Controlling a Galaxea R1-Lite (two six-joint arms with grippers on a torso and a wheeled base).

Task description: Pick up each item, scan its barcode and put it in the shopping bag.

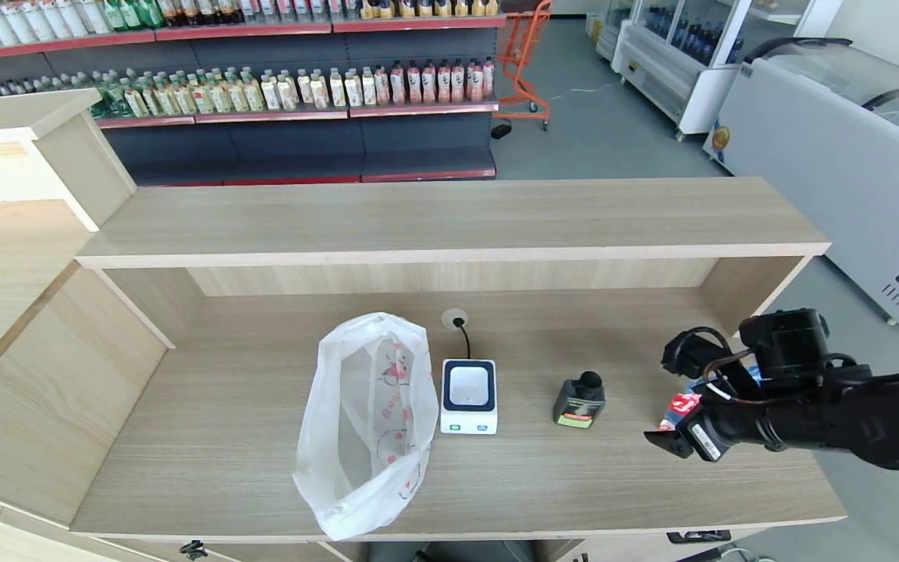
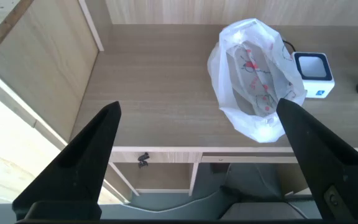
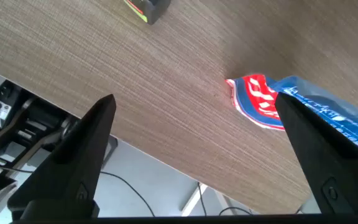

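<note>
Right gripper (image 3: 196, 102) hovers over the red-and-blue packet (image 3: 303, 102) at the right end of the counter (image 1: 574, 484), fingers wide apart, nothing in them. Left gripper (image 2: 199, 107) is spread open too. The shopping bag (image 1: 367, 421) lies just left of the scanner (image 1: 469, 394).

Shopping bag (image 1: 367, 425) just left of scanner (image 1: 469, 396); dark bottle (image 1: 579, 400) right of scanner.

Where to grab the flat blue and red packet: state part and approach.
Likely pinch the blue and red packet across its width, straight from above: it lies flat on the wooden counter, leaving only edges to grip. The open right gripper hangs above.
</note>
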